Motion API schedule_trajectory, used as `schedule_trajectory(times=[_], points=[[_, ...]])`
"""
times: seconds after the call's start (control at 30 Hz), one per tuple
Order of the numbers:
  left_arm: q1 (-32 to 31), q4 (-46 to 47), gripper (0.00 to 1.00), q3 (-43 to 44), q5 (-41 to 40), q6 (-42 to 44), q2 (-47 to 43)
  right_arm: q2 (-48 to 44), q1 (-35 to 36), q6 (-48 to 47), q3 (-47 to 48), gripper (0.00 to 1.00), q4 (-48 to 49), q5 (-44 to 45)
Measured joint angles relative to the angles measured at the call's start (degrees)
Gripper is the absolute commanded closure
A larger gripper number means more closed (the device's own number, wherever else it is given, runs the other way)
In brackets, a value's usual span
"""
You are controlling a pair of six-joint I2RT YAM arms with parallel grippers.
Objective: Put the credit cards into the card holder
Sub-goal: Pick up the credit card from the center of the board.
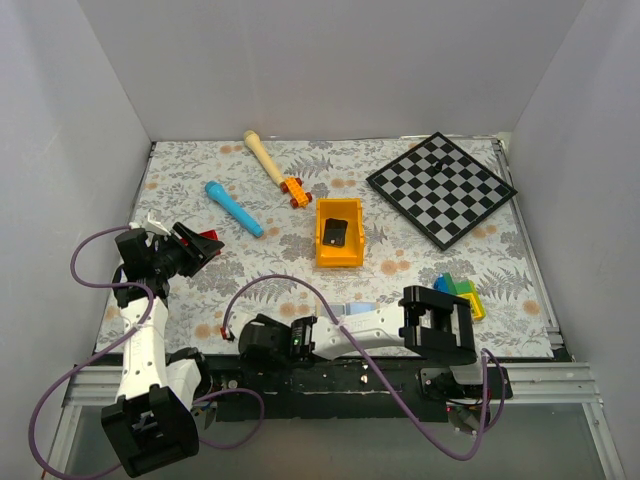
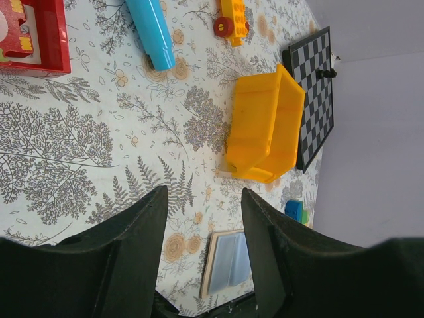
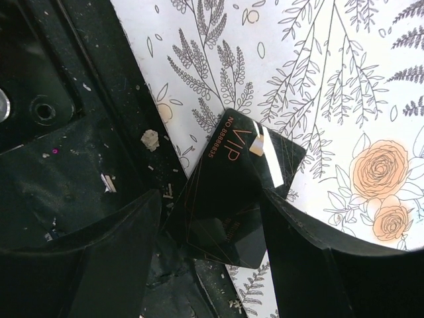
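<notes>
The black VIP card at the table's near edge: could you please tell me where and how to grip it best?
Probably the end lying past the cloth over the dark rail, approached from above, pinching across its long edges. The card lies flat, so only its thin edges give a hold.

Red box (image 2: 56, 33) partly beyond the upper-left edge.

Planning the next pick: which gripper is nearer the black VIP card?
Right. The right gripper hangs open over the black VIP card, fingers either side; the left gripper is far off at the left side of the table.
</notes>
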Motion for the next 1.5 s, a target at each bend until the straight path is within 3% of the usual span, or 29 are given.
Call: schedule_trajectory(times=[0.87, 0.9, 1.03, 1.3, 1.5], points=[[0.0, 0.0, 0.52, 0.0, 0.1, 0.0, 0.0, 2.9, 0.1, 0.7, 2.7, 0.3, -2.6, 3.5], [0.0, 0.0, 0.52, 0.0, 0.1, 0.0, 0.0, 2.9, 0.1, 0.8, 2.7, 0.66, -2.6, 3.6], [0.0, 0.0, 0.52, 0.0, 0.2, 0.0, 0.0, 2.0, 0.7, 1.2, 2.7, 0.7, -1.9, 3.2], [0.0, 0.0, 0.52, 0.0, 0.3, 0.0, 0.1, 0.4, 0.5, 1.8, -0.2, 0.69, 0.1, 2.0], [0.0, 0.0, 0.52, 0.0, 0.4, 0.0, 0.1, -0.3, 0.3, 2.0, -0.4, 0.41, 0.0, 2.2]])
